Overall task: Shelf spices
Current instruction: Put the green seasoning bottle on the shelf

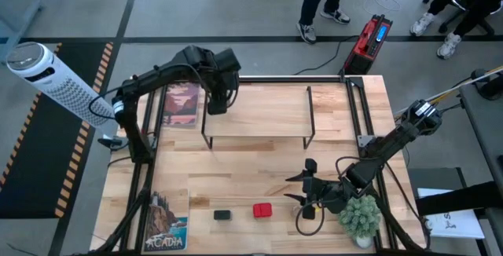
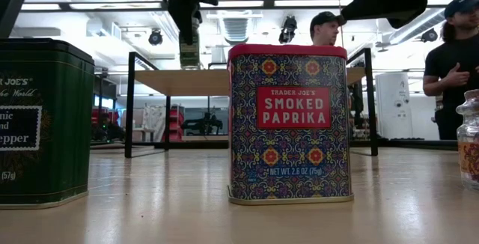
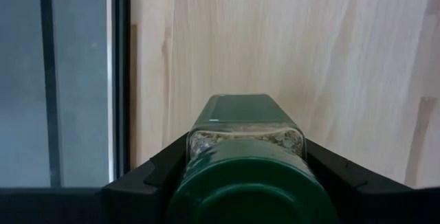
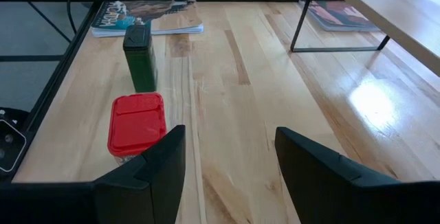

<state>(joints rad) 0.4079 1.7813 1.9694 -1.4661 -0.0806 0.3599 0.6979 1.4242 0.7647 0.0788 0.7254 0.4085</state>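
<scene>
the left tool (image 1: 218, 99) hangs over the far left end of the shelf (image 1: 259, 115), pinching the green-lidded jar (image 3: 244, 159) between its fingers (image 3: 148, 176); the left wrist view looks down past the jar's lid at the pale board beneath, and in the low view the jar (image 2: 189, 46) hangs just above the shelf's top, whether touching it or not i cannot tell. a picture book (image 1: 181, 104) lies flat on the desk (image 1: 259, 173) just left of the shelf, and a second book (image 1: 167, 223) lies at the near left corner. on the near part of the desk, right of that book, stands the dark olive square tin (image 1: 222, 215), and just beside it to the right the red boxy tin (image 1: 262, 210), apart from each other; in the low view the red one reads smoked paprika. further right, the right tool (image 1: 306, 185) sits low over the near right of the desk with its fingers (image 4: 155, 159) spread and nothing between them, facing the two tins in its wrist view. a green potted plant (image 1: 361, 217) stands at the near right corner, just beside that arm. at the right edge of the low view part of a small glass jar (image 2: 470, 139) shows. people stand in the room beyond the desk
</scene>
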